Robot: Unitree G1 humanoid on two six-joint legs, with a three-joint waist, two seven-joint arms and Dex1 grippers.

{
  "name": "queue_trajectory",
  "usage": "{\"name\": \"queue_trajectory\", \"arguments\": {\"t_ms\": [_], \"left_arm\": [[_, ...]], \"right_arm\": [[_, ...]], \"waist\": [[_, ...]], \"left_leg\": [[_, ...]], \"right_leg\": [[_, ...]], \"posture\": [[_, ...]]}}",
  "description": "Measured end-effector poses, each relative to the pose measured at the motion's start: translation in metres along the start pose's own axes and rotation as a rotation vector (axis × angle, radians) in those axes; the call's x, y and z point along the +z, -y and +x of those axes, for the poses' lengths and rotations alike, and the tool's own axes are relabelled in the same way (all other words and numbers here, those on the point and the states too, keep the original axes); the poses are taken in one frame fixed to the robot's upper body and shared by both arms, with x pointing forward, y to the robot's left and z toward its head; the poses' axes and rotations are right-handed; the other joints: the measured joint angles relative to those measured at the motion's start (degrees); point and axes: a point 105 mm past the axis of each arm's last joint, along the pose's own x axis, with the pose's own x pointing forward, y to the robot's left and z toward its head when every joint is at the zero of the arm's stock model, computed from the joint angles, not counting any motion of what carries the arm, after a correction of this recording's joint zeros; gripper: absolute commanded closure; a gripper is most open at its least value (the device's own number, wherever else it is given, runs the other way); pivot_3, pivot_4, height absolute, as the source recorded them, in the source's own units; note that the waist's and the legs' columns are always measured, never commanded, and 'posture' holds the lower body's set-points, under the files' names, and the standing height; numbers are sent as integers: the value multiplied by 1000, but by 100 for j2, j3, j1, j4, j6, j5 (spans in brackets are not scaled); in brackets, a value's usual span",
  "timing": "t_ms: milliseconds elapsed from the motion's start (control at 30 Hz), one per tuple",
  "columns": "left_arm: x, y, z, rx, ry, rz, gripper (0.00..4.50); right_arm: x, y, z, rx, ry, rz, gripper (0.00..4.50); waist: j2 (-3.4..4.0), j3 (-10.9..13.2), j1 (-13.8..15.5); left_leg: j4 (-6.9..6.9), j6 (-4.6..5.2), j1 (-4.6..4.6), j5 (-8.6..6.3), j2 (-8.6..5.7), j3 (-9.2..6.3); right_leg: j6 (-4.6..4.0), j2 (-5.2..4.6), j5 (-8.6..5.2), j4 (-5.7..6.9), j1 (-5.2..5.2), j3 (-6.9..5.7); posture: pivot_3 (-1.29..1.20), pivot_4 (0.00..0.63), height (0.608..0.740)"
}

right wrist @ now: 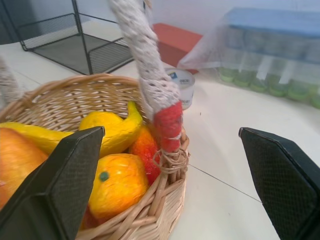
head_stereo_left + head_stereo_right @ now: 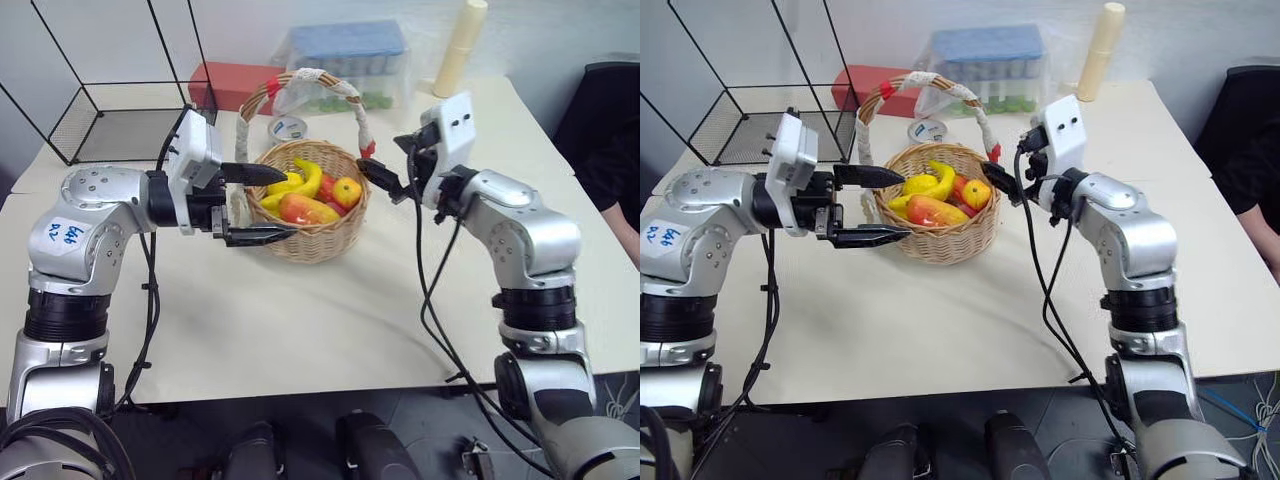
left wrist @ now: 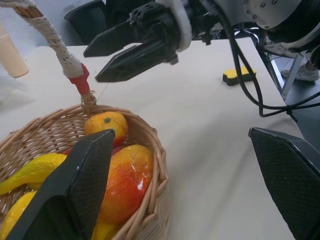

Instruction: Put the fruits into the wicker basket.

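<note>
Banana [image 2: 300,180], mango [image 2: 306,209] and small round fruit [image 2: 347,190] lie inside the wicker basket [image 2: 312,238] at upper centre; left gripper [image 2: 262,203] and right gripper [image 2: 385,183] flank it, fingers apart, empty, so loading looks done and the next move is probably closing the right gripper on the handle to lift the basket.

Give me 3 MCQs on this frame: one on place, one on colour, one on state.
1. Where do the fruits lie?
A. in the wicker basket
B. on the bare table
C. in the black wire cage

2. What colour are the ties at the foot of the basket handle?
A. blue
B. red
C. green

3. How does the right gripper stand?
A. shut on the banana
B. shut on the handle
C. open, holding nothing

Key:
1 A: banana, mango and small orange fruit rest inside the rim.
2 B: red tie shows on the handle.
3 C: right fingers stand apart beside the handle.
</note>
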Motion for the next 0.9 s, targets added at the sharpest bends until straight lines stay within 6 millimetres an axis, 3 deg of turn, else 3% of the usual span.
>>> {"name": "queue_trajectory", "arguments": {"t_ms": [133,433,500,667,900], "left_arm": [[5,-2,1,5,10,19,0],[6,-2,4,6,22,21,0],[6,-2,6,9,33,21,0],[3,-7,9,30,55,4,0],[-1,-11,11,33,62,5,0]], "right_arm": [[-10,3,17,-18,-9,-12,880],[-16,5,20,-33,-3,-31,4054],[-18,7,13,-43,9,-39,4351],[-19,35,-29,-178,39,-49,4354],[12,103,-139,-463,33,-144,4354]], "waist": [[0,0,25],[0,0,39],[0,0,44],[0,0,95],[0,0,208]], "left_leg": [[-3,1,-2,0,-3,-2],[1,2,-2,0,-3,-3],[-1,1,-2,0,-2,-7],[2,4,-9,0,-9,-9],[-9,-1,-2,4,-5,-7]], "right_leg": [[-2,-6,-1,-1,-1,-1],[-2,-8,-1,4,0,-3],[-2,-7,-1,6,0,-5],[-2,-14,-1,0,0,-5],[-2,-3,-1,-10,6,-3]], "posture": [[0,150,740],[0,150,740],[0,150,740],[0,150,740],[0,150,740]]}}
